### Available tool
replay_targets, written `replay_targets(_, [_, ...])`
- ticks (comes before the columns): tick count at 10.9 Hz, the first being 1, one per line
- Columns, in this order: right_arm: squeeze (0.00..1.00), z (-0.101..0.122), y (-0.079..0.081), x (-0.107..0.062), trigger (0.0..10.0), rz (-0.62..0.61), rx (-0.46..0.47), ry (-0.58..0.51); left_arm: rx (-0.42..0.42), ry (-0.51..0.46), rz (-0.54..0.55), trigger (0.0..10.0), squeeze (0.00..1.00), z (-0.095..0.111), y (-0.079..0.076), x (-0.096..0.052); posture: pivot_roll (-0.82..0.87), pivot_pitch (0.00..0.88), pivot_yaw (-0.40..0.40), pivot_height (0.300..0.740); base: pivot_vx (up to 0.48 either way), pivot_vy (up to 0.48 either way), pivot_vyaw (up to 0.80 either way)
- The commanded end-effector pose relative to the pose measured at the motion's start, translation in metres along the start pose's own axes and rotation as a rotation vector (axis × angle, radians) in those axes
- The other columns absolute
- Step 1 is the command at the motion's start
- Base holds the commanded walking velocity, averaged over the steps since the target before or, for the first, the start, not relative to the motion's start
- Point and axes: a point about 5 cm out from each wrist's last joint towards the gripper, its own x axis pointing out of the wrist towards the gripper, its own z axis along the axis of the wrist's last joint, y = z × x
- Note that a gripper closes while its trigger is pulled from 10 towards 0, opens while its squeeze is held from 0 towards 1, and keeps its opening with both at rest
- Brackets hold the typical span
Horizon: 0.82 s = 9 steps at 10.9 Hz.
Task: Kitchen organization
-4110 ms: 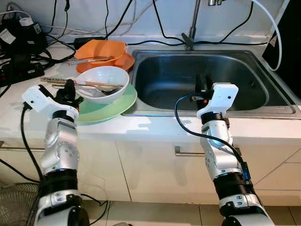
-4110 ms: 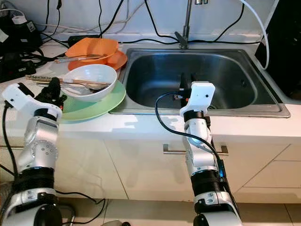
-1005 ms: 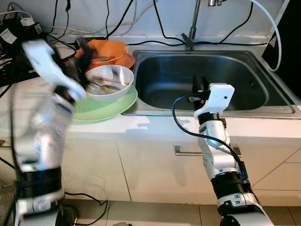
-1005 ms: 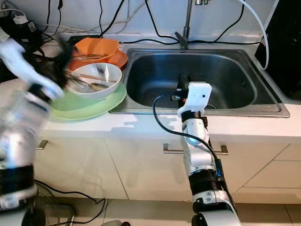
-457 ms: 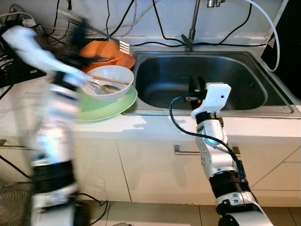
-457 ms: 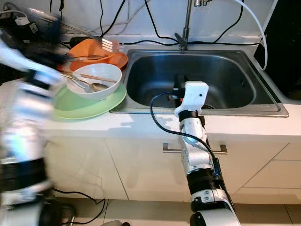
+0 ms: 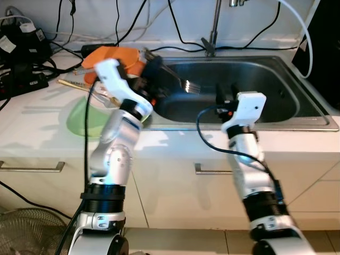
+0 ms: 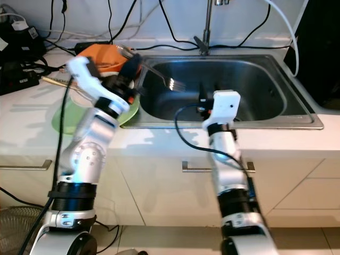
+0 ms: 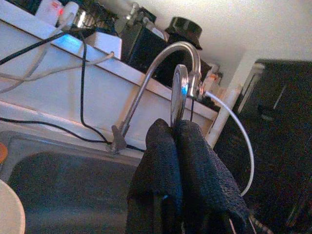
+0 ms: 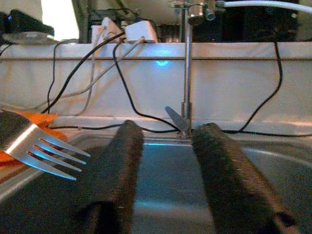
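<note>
My left gripper (image 7: 155, 71) is shut on a silver fork (image 7: 183, 82) and holds it in the air over the left side of the steel sink (image 7: 276, 69), tines pointing right. In the left wrist view the fork (image 9: 178, 92) stands edge-on, pinched between the black fingers (image 9: 200, 165). My right gripper (image 7: 226, 93) hovers open above the sink's front edge, holding nothing. The right wrist view has the fork's tines (image 10: 46, 146) beside its spread fingers (image 10: 122, 161).
A green plate (image 7: 79, 118) lies on the counter left of the sink, partly behind my left arm. Orange plates (image 7: 109, 54) and chopsticks (image 7: 71, 84) sit behind it. The faucet (image 7: 213, 26) rises at the sink's back; cables and chargers (image 7: 21, 58) crowd the far left.
My left arm has swung right from the stacked dishes, carrying the fork out over the sink. The right arm has hardly moved.
</note>
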Motion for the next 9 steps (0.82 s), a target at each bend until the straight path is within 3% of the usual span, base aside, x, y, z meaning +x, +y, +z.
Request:
replay_targets(1, [1.0,0.006,-0.001,0.002,10.0,0.026,-0.026,-0.027,0.038,-0.004,-0.016,10.0,0.0,0.001,-0.001,0.004,0.06,0.0,0.092,0.74,0.0,0.0,0.0])
replay_targets(4, [1.0,0.021,0.002,0.002,10.0,0.181,-0.043,-0.083,0.063,0.008,-0.027,10.0,0.0,-0.004,-0.002,0.005,0.05,0.0,0.09,0.74,0.0,0.0,0.0])
replay_targets(6, [1.0,0.032,0.018,0.0,10.0,0.366,-0.052,-0.104,0.058,0.012,-0.031,10.0,0.0,-0.007,-0.002,0.005,0.05,0.0,0.089,0.74,0.0,0.0,0.0])
replay_targets(7, [0.0,0.034,0.029,-0.004,10.0,0.471,-0.043,-0.107,0.06,0.016,-0.034,10.0,0.0,-0.008,-0.001,0.005,0.05,0.0,0.089,0.74,0.0,0.0,0.0])
replay_targets(9, [0.0,0.035,0.036,-0.005,10.0,0.494,-0.041,-0.106,0.065,0.021,-0.042,10.0,0.0,-0.009,-0.001,0.005,0.05,0.0,0.087,0.74,0.0,0.0,0.0])
